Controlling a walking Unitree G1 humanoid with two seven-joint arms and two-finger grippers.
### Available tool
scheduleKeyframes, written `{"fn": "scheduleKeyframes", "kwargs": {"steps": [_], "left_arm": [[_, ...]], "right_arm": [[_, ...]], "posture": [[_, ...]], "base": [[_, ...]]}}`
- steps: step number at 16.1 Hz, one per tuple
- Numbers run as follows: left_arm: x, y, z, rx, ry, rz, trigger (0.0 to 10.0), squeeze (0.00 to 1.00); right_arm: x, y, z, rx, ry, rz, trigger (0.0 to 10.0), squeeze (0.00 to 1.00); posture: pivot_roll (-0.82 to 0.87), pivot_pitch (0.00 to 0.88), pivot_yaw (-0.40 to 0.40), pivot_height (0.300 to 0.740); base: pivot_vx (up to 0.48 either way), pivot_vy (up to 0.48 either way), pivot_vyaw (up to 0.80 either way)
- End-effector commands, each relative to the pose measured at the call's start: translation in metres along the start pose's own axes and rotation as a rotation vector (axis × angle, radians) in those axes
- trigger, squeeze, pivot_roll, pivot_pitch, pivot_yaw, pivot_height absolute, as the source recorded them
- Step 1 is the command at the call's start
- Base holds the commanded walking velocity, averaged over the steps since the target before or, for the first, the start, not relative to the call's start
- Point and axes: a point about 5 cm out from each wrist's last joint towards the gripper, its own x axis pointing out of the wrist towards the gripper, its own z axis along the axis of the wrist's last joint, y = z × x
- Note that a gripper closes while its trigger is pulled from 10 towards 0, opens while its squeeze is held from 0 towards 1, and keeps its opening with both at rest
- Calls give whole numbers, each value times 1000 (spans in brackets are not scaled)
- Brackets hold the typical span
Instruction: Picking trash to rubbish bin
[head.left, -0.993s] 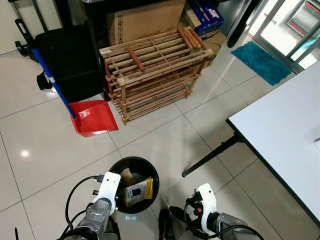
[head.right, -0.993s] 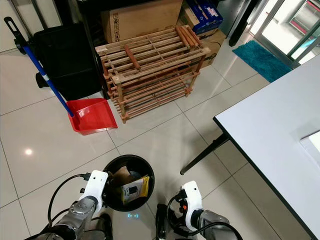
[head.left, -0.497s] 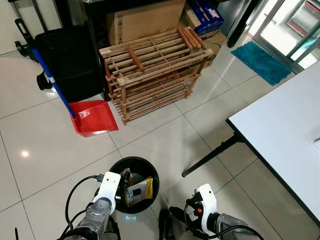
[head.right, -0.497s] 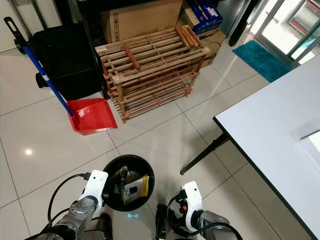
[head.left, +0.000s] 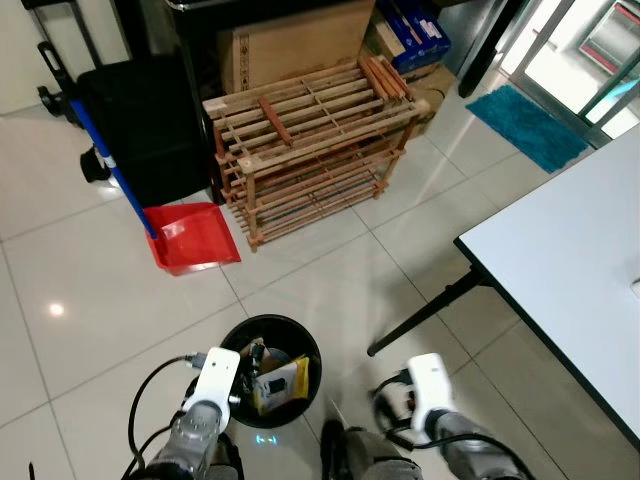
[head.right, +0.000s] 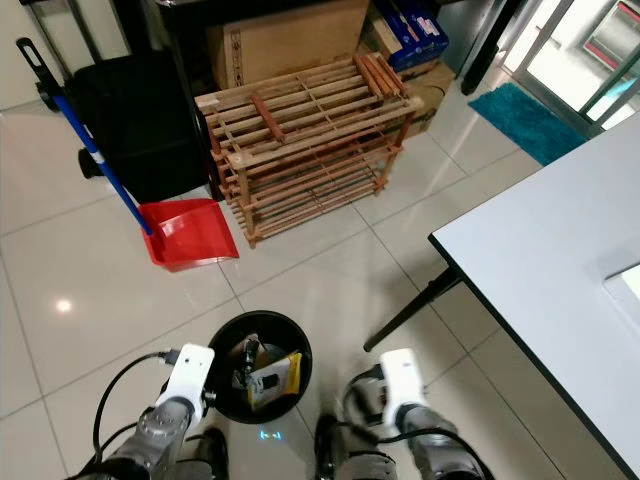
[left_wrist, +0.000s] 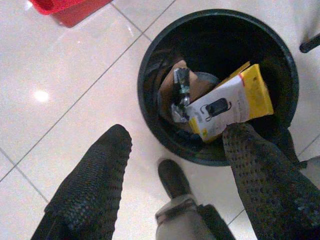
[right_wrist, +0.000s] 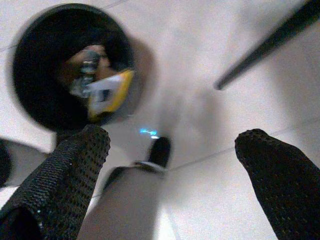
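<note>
Rubbish bin (head.left: 312, 352): holds yellow packet (left_wrist: 231, 102), near-centre floor. Left gripper (left_wrist: 175, 165): nearer, just left of bin, fingers wide apart, empty. Right gripper (right_wrist: 170, 145): right of bin, likewise spread, empty.

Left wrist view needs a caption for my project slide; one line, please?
Open left hand above the black rubbish bin holding a yellow packet.

No text can be read anywhere. The yellow and white packet (left_wrist: 231, 102) in the bin (left_wrist: 150, 75) carries a small dark picture and lines of print too fine to make out. The cardboard box (head.left: 290, 40) behind the wooden rack (head.left: 310, 150) has black markings on its left end, too small to read. The blue box (head.left: 415, 30) bears pale print, also illegible.
</note>
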Motion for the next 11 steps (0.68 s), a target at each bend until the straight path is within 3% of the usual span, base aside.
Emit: {"fn": "scheduleKeyframes", "kwargs": {"steps": [1, 2, 8, 11], "left_arm": [[-3, -1, -9, -19, 21, 4, 10000, 0], [-3, 1, -10, -24, 27, 6, 10000, 0], [-6, 14, -25, -21, 94, 47, 10000, 0], [-9, 13, -33, -18, 119, 50, 10000, 0]], "right_arm": [[-4, -4, -17, -12, 65, -40, 10000, 0], [-4, -3, -19, -44, 82, -34, 10000, 0], [-2, 8, -31, 4, 121, -81, 10000, 0], [-3, 10, -38, 1, 144, -71, 10000, 0]], "posture": [[-20, 152, -96, 740], [-8, 137, -91, 740], [15, 57, -70, 740], [18, 42, -82, 740]], "base": [[0, 0, 0], [0, 0, 0], [0, 0, 0], [0, 0, 0]]}}
